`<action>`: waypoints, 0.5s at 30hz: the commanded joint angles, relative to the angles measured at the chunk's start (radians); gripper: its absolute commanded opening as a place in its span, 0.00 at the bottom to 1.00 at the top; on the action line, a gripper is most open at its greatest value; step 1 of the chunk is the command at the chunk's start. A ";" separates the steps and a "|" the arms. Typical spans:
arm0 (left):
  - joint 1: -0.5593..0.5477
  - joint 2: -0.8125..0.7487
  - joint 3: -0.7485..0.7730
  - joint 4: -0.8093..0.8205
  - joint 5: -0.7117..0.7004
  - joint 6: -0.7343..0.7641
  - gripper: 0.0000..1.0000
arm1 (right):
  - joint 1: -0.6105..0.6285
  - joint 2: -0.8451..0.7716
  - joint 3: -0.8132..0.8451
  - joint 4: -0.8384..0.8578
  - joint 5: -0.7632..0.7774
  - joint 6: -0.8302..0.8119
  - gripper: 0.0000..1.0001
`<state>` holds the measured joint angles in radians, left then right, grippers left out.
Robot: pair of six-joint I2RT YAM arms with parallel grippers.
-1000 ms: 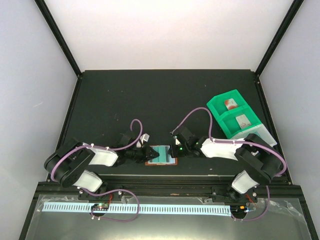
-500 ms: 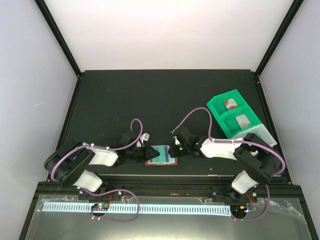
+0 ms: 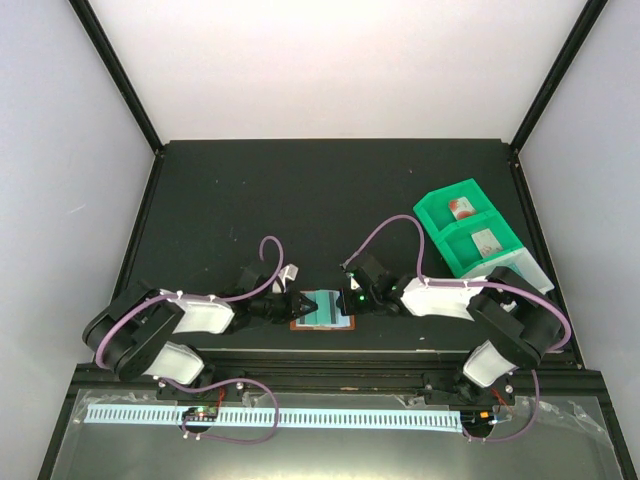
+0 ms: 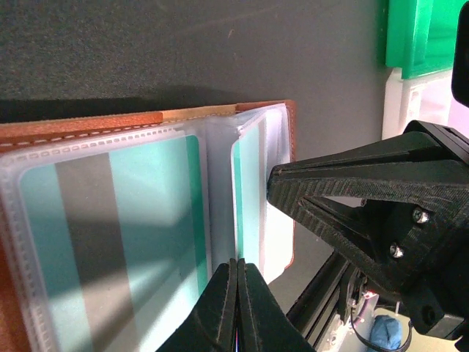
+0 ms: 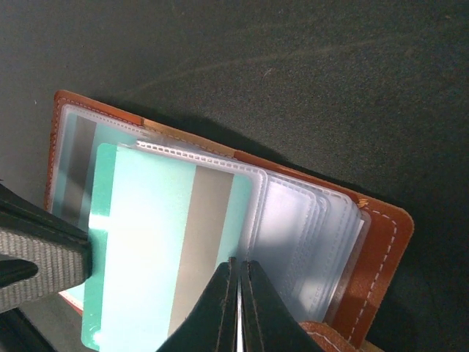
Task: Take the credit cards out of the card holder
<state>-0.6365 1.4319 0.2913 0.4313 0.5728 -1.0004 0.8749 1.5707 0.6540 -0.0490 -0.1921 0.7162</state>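
Note:
The brown leather card holder (image 3: 322,310) lies open near the table's front edge, between my two grippers. Its clear sleeves hold teal cards with a grey stripe. In the right wrist view one teal card (image 5: 146,242) sticks out of its sleeve to the left. My right gripper (image 5: 239,262) is shut on that sleeve's right edge, over the holder (image 5: 381,249). My left gripper (image 4: 238,262) is shut at the edge of the teal card (image 4: 249,191), by the holder's (image 4: 110,125) fold. From above, the left gripper (image 3: 300,304) and right gripper (image 3: 343,300) almost meet.
A green compartmented tray (image 3: 428,222) stands at the right, with a white card with a red mark (image 3: 461,208) and a greyish card (image 3: 486,241) in it. A white piece (image 3: 535,270) lies by its near end. Dark frame posts edge the table.
The left arm's elbow has sunk slightly. Both grippers stay at the holder, and the card and sleeves show no clear shift.

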 commanded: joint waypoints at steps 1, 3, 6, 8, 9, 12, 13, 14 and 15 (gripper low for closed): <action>0.012 -0.039 0.004 -0.036 -0.032 0.032 0.02 | 0.005 0.000 -0.032 -0.059 0.065 0.003 0.07; 0.016 -0.038 0.003 -0.033 -0.026 0.024 0.02 | 0.005 0.000 -0.029 -0.065 0.061 0.004 0.07; 0.016 -0.032 0.003 -0.029 -0.023 0.021 0.01 | 0.005 -0.007 -0.039 -0.054 0.064 0.009 0.07; 0.015 -0.028 0.003 -0.036 -0.027 0.018 0.02 | 0.005 -0.006 -0.040 -0.057 0.073 0.007 0.07; 0.016 -0.027 0.001 -0.037 -0.029 0.016 0.02 | 0.006 -0.005 -0.041 -0.056 0.077 0.006 0.07; 0.017 -0.029 -0.011 -0.032 -0.031 0.013 0.02 | 0.005 -0.001 -0.045 -0.048 0.073 0.009 0.06; 0.016 -0.030 -0.013 -0.031 -0.032 0.012 0.02 | 0.005 0.000 -0.045 -0.045 0.070 0.008 0.06; 0.016 -0.030 -0.014 -0.030 -0.031 0.012 0.02 | 0.006 0.002 -0.047 -0.041 0.069 0.009 0.06; 0.015 -0.029 -0.014 -0.028 -0.032 0.013 0.02 | 0.006 0.004 -0.048 -0.038 0.069 0.008 0.06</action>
<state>-0.6273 1.4071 0.2871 0.3962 0.5579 -0.9958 0.8757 1.5623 0.6418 -0.0383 -0.1783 0.7193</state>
